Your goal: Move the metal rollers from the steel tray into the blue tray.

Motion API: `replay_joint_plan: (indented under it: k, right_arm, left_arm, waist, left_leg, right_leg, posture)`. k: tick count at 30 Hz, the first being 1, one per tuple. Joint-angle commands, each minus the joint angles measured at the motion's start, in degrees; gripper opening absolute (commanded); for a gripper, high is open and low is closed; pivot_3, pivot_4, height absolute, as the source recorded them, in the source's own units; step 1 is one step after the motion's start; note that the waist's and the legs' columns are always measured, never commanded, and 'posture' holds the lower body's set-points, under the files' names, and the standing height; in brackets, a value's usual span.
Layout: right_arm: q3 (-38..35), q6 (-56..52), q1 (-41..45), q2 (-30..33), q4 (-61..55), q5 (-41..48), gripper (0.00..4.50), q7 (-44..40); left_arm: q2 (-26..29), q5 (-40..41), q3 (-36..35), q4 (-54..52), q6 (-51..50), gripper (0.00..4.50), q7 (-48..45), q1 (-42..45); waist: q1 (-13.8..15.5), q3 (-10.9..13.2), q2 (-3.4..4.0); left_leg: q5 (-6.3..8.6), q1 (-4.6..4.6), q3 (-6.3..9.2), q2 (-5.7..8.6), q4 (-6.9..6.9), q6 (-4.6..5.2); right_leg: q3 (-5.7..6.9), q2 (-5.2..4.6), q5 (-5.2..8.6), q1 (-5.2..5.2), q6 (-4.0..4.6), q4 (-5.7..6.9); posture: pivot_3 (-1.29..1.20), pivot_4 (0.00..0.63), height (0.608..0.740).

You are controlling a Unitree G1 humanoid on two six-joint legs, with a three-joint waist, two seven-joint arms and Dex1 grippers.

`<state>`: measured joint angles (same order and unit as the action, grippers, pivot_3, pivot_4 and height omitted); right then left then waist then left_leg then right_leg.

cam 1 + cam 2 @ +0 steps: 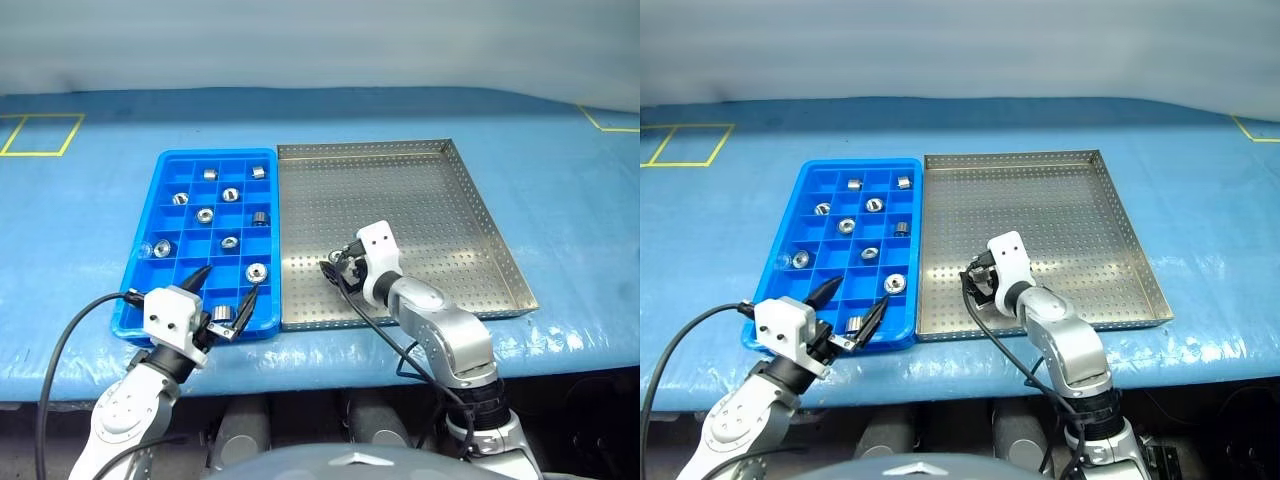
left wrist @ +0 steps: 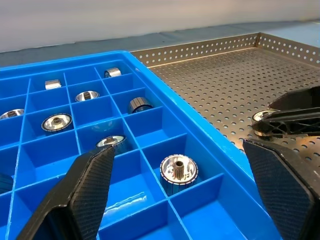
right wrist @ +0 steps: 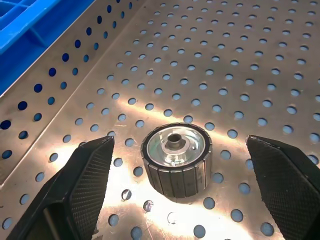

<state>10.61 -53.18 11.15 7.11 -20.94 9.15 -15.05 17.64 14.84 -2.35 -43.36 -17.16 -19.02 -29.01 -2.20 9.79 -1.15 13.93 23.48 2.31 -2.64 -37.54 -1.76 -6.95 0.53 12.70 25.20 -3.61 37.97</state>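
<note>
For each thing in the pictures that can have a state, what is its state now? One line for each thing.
left gripper: open, holding nothing, over the near edge of the blue tray.
right gripper: open, its fingers on either side of the last roller, not closed on it.
last roller: standing on end on the steel tray floor, free.
steel tray: one roller left in it.
blue tray: rollers lie in several of its compartments.

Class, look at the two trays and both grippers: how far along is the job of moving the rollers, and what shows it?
Nearly finished. Done: about ten metal rollers sit in compartments of the blue tray. In hand: the right gripper stands open on either side of the last roller, which rests on the steel tray floor, not yet gripped. Left: close, lift and drop it into a compartment. The left gripper hangs open, holding nothing, over the blue tray's near edge.
</note>
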Motion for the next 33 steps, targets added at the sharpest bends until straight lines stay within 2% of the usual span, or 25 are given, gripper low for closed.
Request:
replay_joint_plan:
  k: [1,4,7,14,18,22,24,33]
  right_arm:
    - [0.70,-0.29,-0.10,0.46,-3.44,1.18,4.46,-0.73]
    - [0.72,-0.32,-0.05,1.30,-4.18,1.66,4.46,-1.10]
    - [0.39,-0.30,-0.11,1.83,-4.83,1.89,4.46,-1.17]
    - [0.15,0.60,-0.62,1.38,-4.01,1.94,4.46,-0.27]
    - [0.50,1.89,-0.56,0.35,-1.19,1.33,3.57,0.74]
    - [0.67,3.59,0.21,-0.21,1.85,1.07,2.22,0.70]
    - [0.71,4.18,0.71,-0.30,2.95,1.03,1.72,0.41]
    - [1.34,7.28,8.98,-2.11,5.58,1.16,1.72,-0.80]
  left_arm:
    - [1.77,1.70,-5.82,-2.10,0.50,4.50,-1.00,-1.92]
    - [3.64,3.22,-11.89,-2.18,0.22,4.50,-1.53,-1.82]
    - [4.86,4.88,-14.52,-2.46,-0.70,4.50,-2.14,-0.56]
    - [5.11,5.25,-12.08,-2.30,-2.02,4.50,-2.80,1.69]
    - [4.54,4.83,-10.30,-2.75,-2.23,4.50,-2.44,1.48]
    - [4.00,4.50,-9.35,-3.47,-2.22,4.50,-1.83,0.92]
    - [3.58,4.34,-9.08,-3.89,-2.10,4.50,-1.50,0.38]
    - [-0.51,2.49,-9.56,-6.44,0.52,4.50,1.68,-4.79]
  waist:
    - [-0.10,0.00,0.00]
    - [0.03,0.00,0.00]
    - [0.02,-0.02,-0.01]
    - [-0.53,-0.04,-0.02]
    - [-1.13,-0.05,-0.03]
    - [-1.38,-0.05,-0.03]
    - [-1.35,-0.05,-0.04]
    - [-0.42,-0.04,-0.04]
  left_leg:
    - [0.00,0.00,0.00,-0.01,0.01,0.00]
    - [0.00,0.01,0.02,-0.01,0.01,0.00]
    - [0.00,0.01,0.02,0.01,-0.08,0.00]
    - [0.00,0.00,0.01,0.01,-0.15,0.00]
    - [0.00,0.00,0.03,0.01,-0.13,0.00]
    - [0.00,-0.03,0.02,0.01,-0.14,0.00]
    - [0.00,-0.03,0.02,0.01,-0.14,0.00]
    - [0.00,-0.06,0.05,0.01,-0.13,0.00]
  right_leg:
    - [0.00,0.00,0.00,0.02,0.01,0.01]
    - [0.01,0.01,0.01,0.05,0.01,0.03]
    - [0.01,-0.01,0.00,-0.02,0.00,0.03]
    - [0.00,-0.01,-0.04,-0.07,-0.06,0.00]
    - [0.00,-0.01,-0.04,-0.07,-0.06,0.01]
    - [0.00,-0.01,-0.06,-0.09,-0.05,0.03]
    - [0.00,-0.01,-0.06,-0.10,-0.05,0.03]
    - [0.00,0.00,-0.06,-0.14,-0.05,0.03]
  posture:
    - [0.08,0.150,0.740]
    - [0.07,0.150,0.740]
    - [0.05,0.150,0.740]
    - [0.03,0.150,0.740]
    - [0.04,0.150,0.740]
    - [0.08,0.150,0.740]
    - [0.10,0.150,0.740]
    - [0.22,0.150,0.740]
